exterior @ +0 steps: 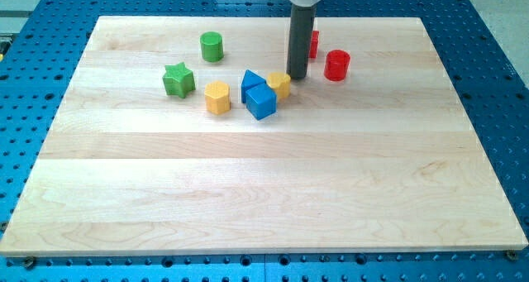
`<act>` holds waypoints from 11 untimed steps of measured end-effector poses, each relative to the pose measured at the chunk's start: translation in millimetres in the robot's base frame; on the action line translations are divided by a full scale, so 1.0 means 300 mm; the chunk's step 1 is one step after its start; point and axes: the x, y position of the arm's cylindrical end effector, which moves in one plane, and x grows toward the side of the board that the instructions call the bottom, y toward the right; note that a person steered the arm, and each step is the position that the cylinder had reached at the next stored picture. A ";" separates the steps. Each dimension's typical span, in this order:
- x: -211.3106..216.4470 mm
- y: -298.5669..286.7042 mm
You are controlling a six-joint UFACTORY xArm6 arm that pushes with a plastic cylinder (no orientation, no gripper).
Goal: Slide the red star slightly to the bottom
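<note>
The red star (313,43) sits near the view's top, mostly hidden behind the dark rod, only its right edge showing. My tip (297,76) rests on the board just below and left of the red star, right beside the small yellow block (279,85). A red cylinder (336,65) stands to the right of the tip.
A blue cube (260,102) and a second blue block (250,82) touch the small yellow block. A yellow hexagonal block (217,97), a green star (178,79) and a green cylinder (212,46) lie to the left. The wooden board (264,191) lies on a blue perforated table.
</note>
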 end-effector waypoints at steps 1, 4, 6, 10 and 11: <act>0.025 0.052; 0.074 0.389; 0.074 0.444; -0.394 0.363; -0.397 0.182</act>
